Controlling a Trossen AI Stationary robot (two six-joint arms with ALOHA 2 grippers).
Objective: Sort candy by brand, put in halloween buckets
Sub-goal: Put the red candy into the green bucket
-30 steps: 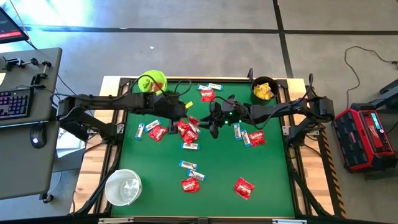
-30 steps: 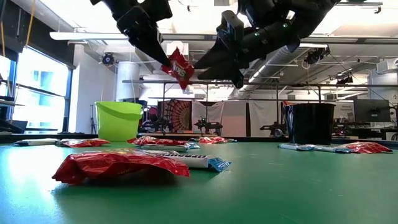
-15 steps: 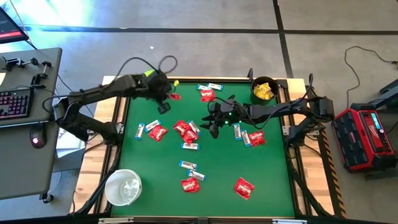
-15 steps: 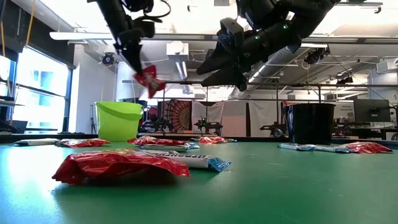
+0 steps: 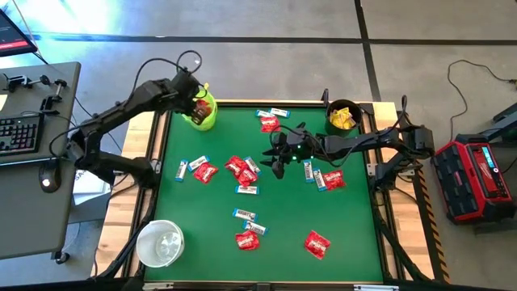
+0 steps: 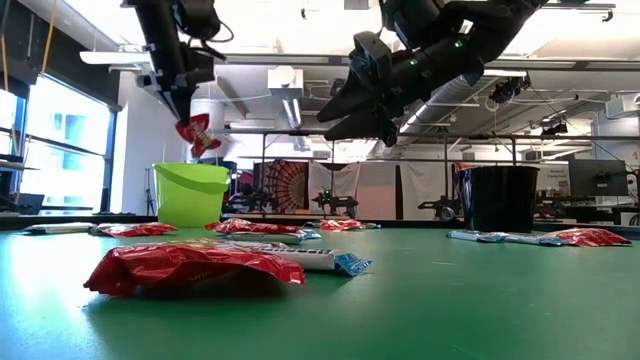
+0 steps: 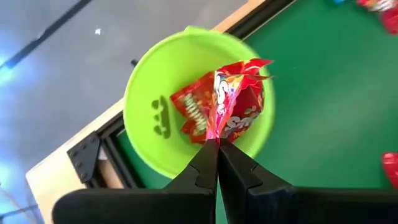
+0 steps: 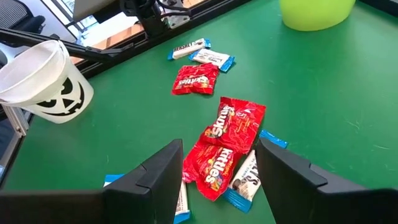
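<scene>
The left tool (image 7: 214, 144) hangs over the lime green bucket (image 5: 202, 113) at the far left corner of the table (image 5: 355, 242), its fingers pinched together on the corner of a red packet (image 7: 231, 106). The packet dangles just above the bucket's mouth (the left wrist view shows a second red packet (image 7: 191, 111) already lying inside). In the low view the held packet (image 6: 196, 132) hangs a little above the bucket's rim (image 6: 190, 170), not touching it.

The right tool (image 5: 276, 158) hovers above the middle of the table with its fingers spread apart and nothing between them. Below it lies a cluster of red packets (image 8: 227, 144) with slim white-and-blue bars (image 8: 247, 177) tucked against them.

The black bucket (image 5: 343, 117) stands at the far right corner with yellow packets (image 5: 342, 120) in it. The white bucket (image 5: 160, 243), with a jack-o'-lantern face on its side, stands at the near left corner.

Loose candy is scattered over the green surface: a red packet and bars (image 5: 273, 114) at the far edge between the green and black buckets, a red packet beside a bar (image 5: 203, 171) left of centre, another red packet with bars (image 5: 329, 179) right of centre, and further red packets (image 5: 317, 243) and bars (image 5: 245, 215) toward the near edge.
</scene>
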